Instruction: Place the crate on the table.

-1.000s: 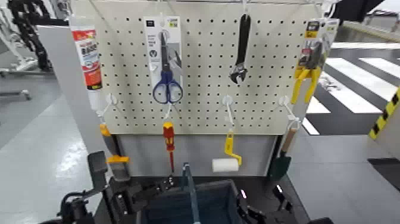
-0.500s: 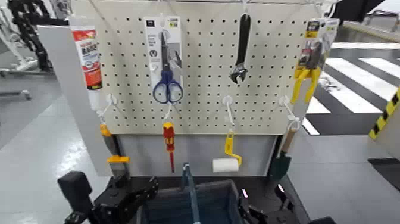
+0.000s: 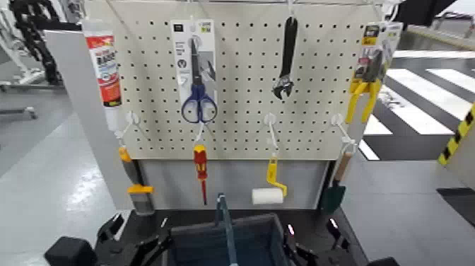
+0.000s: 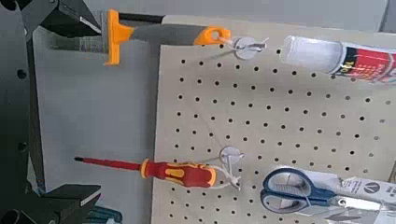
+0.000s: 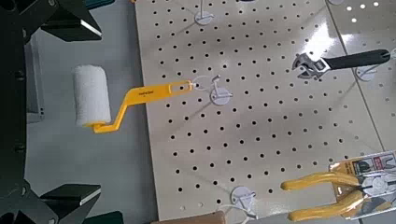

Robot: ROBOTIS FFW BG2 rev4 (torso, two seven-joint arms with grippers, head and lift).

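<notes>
The crate (image 3: pixel 247 244), dark blue-grey with a thin blue upright centre handle (image 3: pixel 225 221), rests on the black table (image 3: pixel 177 215) at the bottom centre of the head view, in front of the pegboard. My left gripper (image 3: pixel 133 242) is low at the crate's left side, clear of it. In the left wrist view it (image 4: pixel 65 110) is open with nothing between its fingers. My right gripper (image 3: pixel 311 252) is close to the crate's right side. In the right wrist view it (image 5: pixel 65 110) is open and empty.
The cream pegboard (image 3: pixel 240 120) stands just behind the table. It holds scissors (image 3: pixel 198 81), a wrench (image 3: pixel 286 60), yellow pliers (image 3: pixel 366 85), a sealant tube (image 3: pixel 104 67), a red screwdriver (image 3: pixel 201 170) and a paint roller (image 3: pixel 268 192). Glossy grey floor (image 3: pixel 42 191) lies on both sides.
My left arm has swung out to the left and dropped lower, away from the crate's left side. The crate and the right arm have not moved.
</notes>
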